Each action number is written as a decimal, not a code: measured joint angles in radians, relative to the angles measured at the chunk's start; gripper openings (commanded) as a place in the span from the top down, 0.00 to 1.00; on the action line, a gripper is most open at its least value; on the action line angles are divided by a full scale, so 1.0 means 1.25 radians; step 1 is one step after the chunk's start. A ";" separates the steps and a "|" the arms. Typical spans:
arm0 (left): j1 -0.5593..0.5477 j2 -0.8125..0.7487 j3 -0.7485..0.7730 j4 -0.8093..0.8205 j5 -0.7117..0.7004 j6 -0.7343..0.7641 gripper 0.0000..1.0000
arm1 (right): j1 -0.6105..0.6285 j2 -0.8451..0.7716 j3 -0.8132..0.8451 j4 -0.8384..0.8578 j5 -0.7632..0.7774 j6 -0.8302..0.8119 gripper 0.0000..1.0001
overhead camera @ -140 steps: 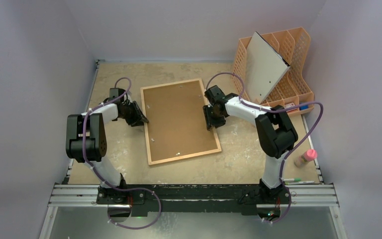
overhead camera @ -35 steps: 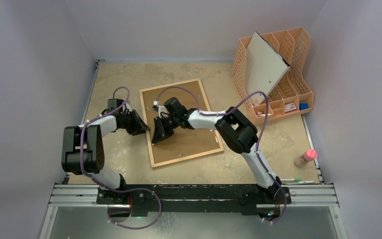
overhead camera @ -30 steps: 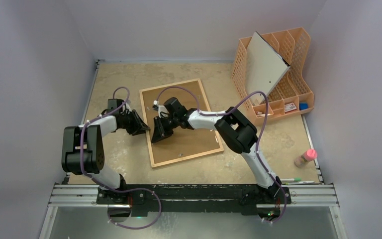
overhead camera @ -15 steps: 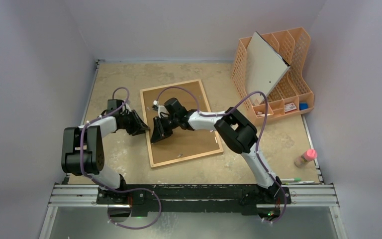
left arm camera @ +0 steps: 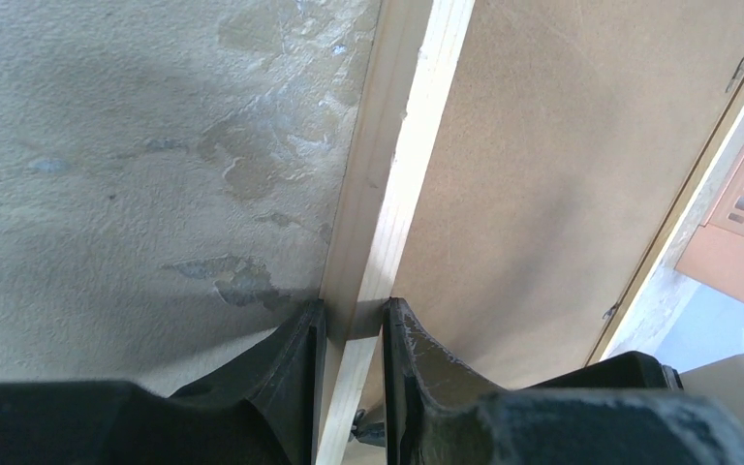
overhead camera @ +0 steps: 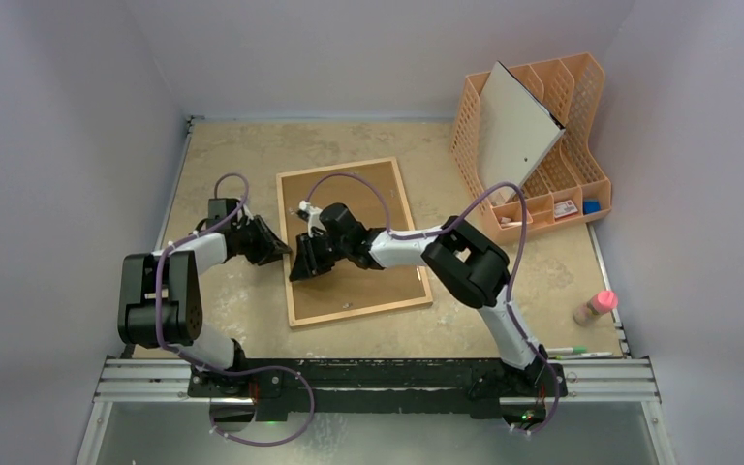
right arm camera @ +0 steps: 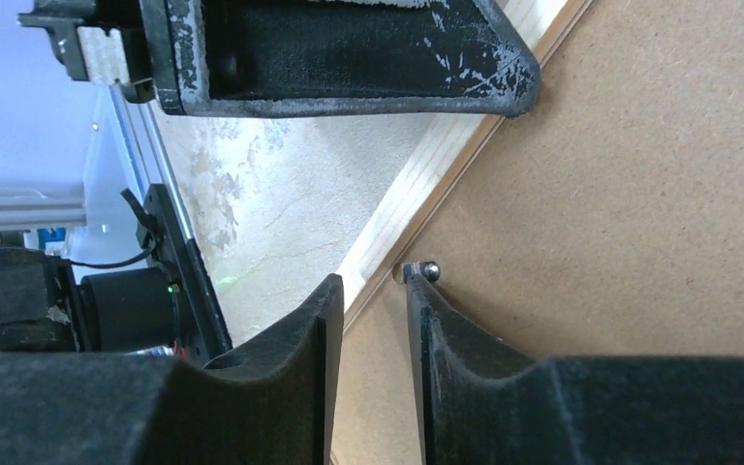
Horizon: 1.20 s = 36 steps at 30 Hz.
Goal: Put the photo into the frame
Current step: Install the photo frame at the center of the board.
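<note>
Frame [overhead camera: 360, 312] rotated slightly; left jaws clamp its edge; right jaws narrowly parted, empty.

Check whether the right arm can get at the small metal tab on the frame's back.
Probably yes: the right gripper hangs just short of the metal tab with nothing between; the left gripper, clamped on the frame rail, sits aside.
</note>
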 measured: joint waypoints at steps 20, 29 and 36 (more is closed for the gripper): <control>-0.012 -0.019 -0.015 -0.121 0.036 -0.005 0.66 | 0.016 -0.175 -0.254 0.122 0.152 0.249 0.64; -0.016 -0.046 -0.028 -0.133 0.022 0.011 0.82 | 0.016 -0.151 -0.269 0.121 0.151 0.333 0.72; -0.016 -0.045 -0.028 -0.132 0.024 0.018 0.90 | 0.017 -0.113 -0.255 0.175 0.151 0.395 0.75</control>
